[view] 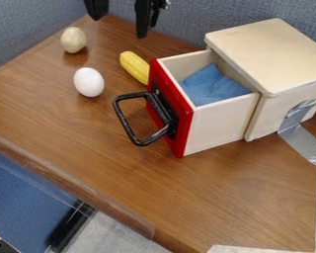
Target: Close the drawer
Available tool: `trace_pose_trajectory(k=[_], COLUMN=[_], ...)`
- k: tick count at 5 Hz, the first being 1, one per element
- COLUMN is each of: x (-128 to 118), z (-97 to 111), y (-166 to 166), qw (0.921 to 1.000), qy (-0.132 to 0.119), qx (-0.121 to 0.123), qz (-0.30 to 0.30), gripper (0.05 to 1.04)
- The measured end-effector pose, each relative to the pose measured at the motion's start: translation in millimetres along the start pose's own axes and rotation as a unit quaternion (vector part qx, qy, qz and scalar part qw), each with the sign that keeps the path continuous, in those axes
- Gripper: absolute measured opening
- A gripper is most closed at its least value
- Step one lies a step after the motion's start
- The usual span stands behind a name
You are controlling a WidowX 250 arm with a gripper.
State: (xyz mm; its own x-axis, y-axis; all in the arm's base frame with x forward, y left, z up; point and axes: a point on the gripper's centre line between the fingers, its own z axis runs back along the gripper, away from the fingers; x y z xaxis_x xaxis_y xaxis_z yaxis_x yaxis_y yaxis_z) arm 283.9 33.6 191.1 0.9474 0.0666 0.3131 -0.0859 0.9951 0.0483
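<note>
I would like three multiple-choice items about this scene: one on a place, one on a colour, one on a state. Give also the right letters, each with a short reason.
1. Where is the blue cloth?
A) On the floor
B) Inside the drawer
C) Under an egg

2. Which colour is the drawer's front panel?
A) Red
B) Green
C) White

3. How does the drawer stand?
A) Fully shut
B) Taken out completely
C) Pulled partly out

1 B: the cloth lies between the drawer's walls.
2 A: the panel bearing the black handle is red.
3 C: the drawer juts from the pale box, its inside exposed.
</note>
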Motion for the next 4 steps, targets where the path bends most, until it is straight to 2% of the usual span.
trace_pose_trajectory(k=[1, 2, 3, 4], x=[-3, -21, -35, -53], z=[-8, -16, -19, -29], y=[0, 14, 31, 48], qw=[0.9999, 0.9993, 0.9978, 0.996], qy=[0.012, -0.012, -0.024, -0.027], qx=[0.0, 0.011, -0.008, -0.007], qz=[-0.002, -0.035, -0.062, -0.085], gripper=[1.0, 1.0, 0.999, 0.999])
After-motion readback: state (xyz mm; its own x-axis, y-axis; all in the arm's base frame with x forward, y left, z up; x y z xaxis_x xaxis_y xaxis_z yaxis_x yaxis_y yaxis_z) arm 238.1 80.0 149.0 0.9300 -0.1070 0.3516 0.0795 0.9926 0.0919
